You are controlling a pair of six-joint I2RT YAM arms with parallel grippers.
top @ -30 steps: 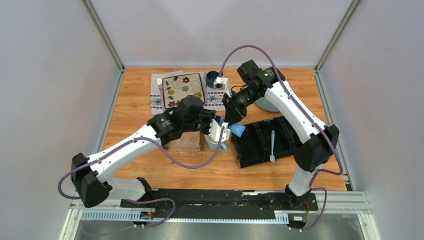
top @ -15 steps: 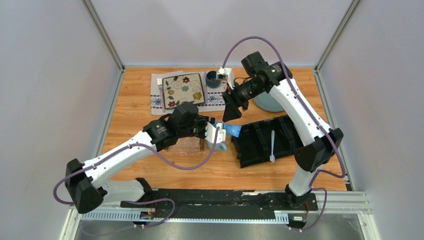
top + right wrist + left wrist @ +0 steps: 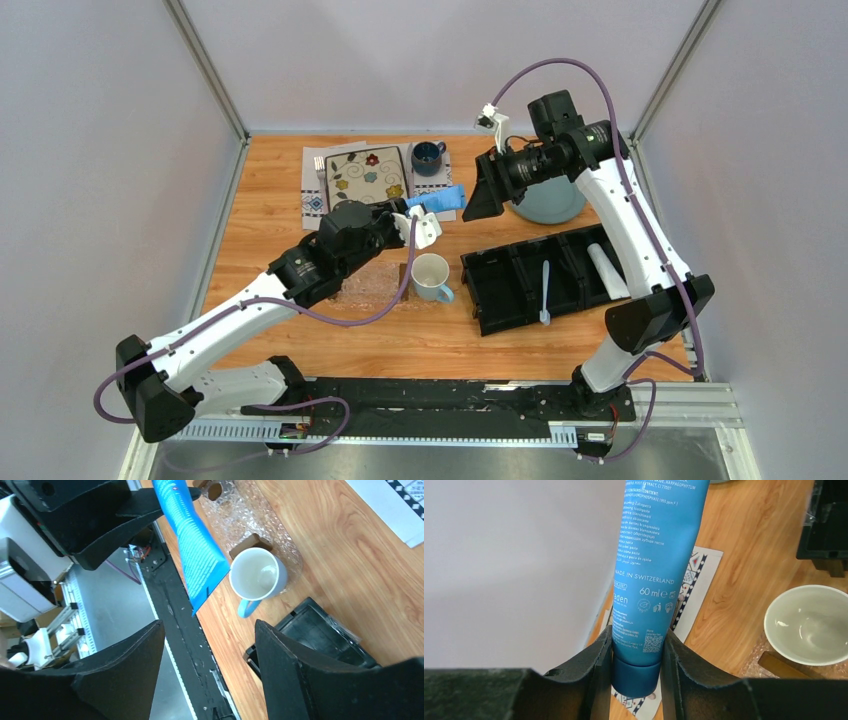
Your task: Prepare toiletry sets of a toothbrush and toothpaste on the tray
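At the far left of the table (image 3: pixel 260 215) we see a patterned placemat (image 3: pixel 318 205) with a flowered plate (image 3: pixel 365 180) on it, and a dark blue cup (image 3: pixel 428 155) on its right end. Nearer the arms lies the tray (image 3: pixel 375 282), clear and bubbly with brown wooden ends, partly under the left arm and holding none of the set. A white mug (image 3: pixel 430 275) with a blue handle stands just beside the tray's right end.

Above the mug and placemat, the left gripper (image 3: pixel 412 207) is raised off the table and clamped on the blue tube (image 3: pixel 440 197). In the left wrist view its two fingers (image 3: pixel 599 675) pinch the tube (image 3: pixel 649 555) at the cap end, and the flat end points away toward the right arm.

Just right of the tube's free end we find the right gripper (image 3: pixel 485 190), its jaws spread wide and holding nothing. In its own view the tube (image 3: pixel 197 555) hangs apart from both fingers (image 3: pixel 300 665).

Further right sits the black organizer (image 3: pixel 500 300). The toothbrush (image 3: pixel 545 292) lies in its middle compartment and the white tube (image 3: pixel 607 270) in its right one, both well apart from the tray. A pale blue dish (image 3: pixel 548 205) rests behind the organizer, under the right arm.
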